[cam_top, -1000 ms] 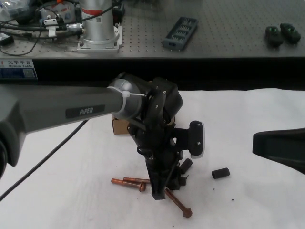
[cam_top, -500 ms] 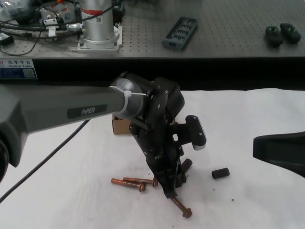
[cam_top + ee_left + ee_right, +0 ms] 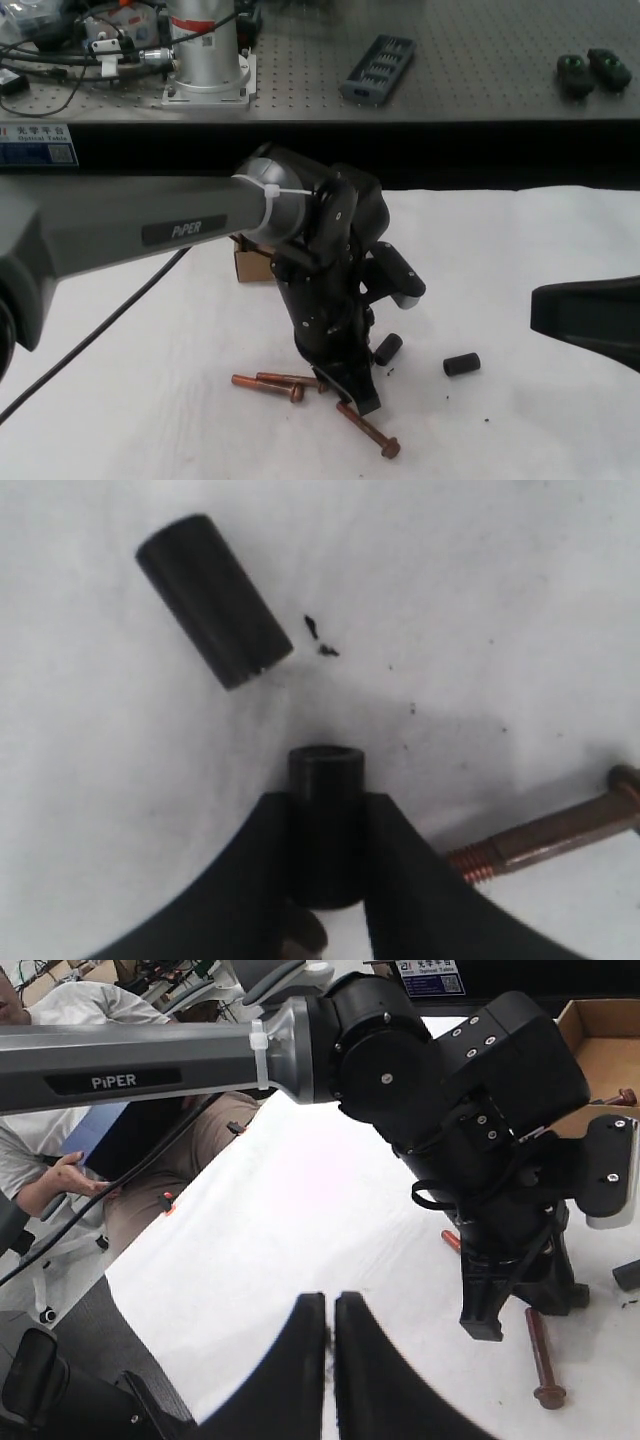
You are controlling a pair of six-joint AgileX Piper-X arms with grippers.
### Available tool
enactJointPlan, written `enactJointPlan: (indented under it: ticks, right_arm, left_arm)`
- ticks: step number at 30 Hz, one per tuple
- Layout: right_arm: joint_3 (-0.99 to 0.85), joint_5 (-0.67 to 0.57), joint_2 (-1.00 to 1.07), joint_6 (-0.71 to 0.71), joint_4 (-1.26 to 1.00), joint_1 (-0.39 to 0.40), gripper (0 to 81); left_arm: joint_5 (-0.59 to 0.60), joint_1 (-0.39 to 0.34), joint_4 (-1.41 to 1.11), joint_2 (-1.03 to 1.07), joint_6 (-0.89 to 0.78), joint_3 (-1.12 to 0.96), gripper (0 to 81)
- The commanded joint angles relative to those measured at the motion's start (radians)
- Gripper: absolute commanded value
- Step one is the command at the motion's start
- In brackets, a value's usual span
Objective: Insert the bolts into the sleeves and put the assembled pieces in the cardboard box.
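White lettering is running along the grey forearm of the left arm [image 3: 150, 228], and a small blue-and-white printed label [image 3: 38, 143] is sitting on the dark front of the table behind the bench; its print is too small to make out.

The left gripper [image 3: 327, 825] is pointing down at the white sheet [image 3: 520, 260] covering the bench, near the middle of its near edge. Its fingers are clamping narrowly on a short black sleeve [image 3: 325, 768], which is standing upright with its open bore facing the wrist camera. A second black sleeve [image 3: 213, 598] is lying on its side just beyond it, with a few black crumbs [image 3: 318, 638] beside it. A third sleeve [image 3: 462, 364] is lying farther toward the sheet's right edge.

A copper-coloured bolt [image 3: 368, 428] is lying beside the clamped sleeve, head toward the near edge. Two more bolts [image 3: 270, 382] are lying together to the left of the gripper. The cardboard box [image 3: 250, 262] is sitting behind the left wrist, toward the far edge.

The right gripper [image 3: 330, 1330] is hanging near the right edge, its fingers pressing almost together around nothing.
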Motion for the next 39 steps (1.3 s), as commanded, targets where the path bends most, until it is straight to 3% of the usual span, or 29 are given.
enactJointPlan:
  ticks: [1,8,13,14,27,36,39]
  right_arm:
    - [-0.003,-0.004,-0.007,0.001,0.0,-0.005,4.3]
    - [-0.003,-0.004,-0.007,0.001,0.0,-0.005,4.3]
    - [-0.003,-0.004,-0.007,0.001,0.0,-0.005,4.3]
    - [-0.003,-0.004,-0.007,0.001,0.0,-0.005,4.3]
    - [-0.003,-0.004,-0.007,0.001,0.0,-0.005,4.3]
    - [-0.003,-0.004,-0.007,0.001,0.0,-0.005,4.3]
    - [-0.003,-0.004,-0.007,0.001,0.0,-0.005,4.3]
  left_arm:
    - [-0.068,0.004,0.134,0.023,-0.022,0.021,8.1]
    - [-0.059,0.004,0.137,0.023,-0.022,0.021,9.7]
    - [-0.07,0.004,0.135,0.023,-0.022,0.021,33.0]
    - [-0.07,0.004,0.135,0.023,-0.022,0.021,34.2]
    - [-0.068,0.003,0.114,0.023,-0.022,0.021,20.1]
    - [-0.068,-0.031,0.09,0.025,-0.074,0.021,18.8]
    - [-0.068,-0.045,0.088,0.025,-0.076,0.021,14.4]
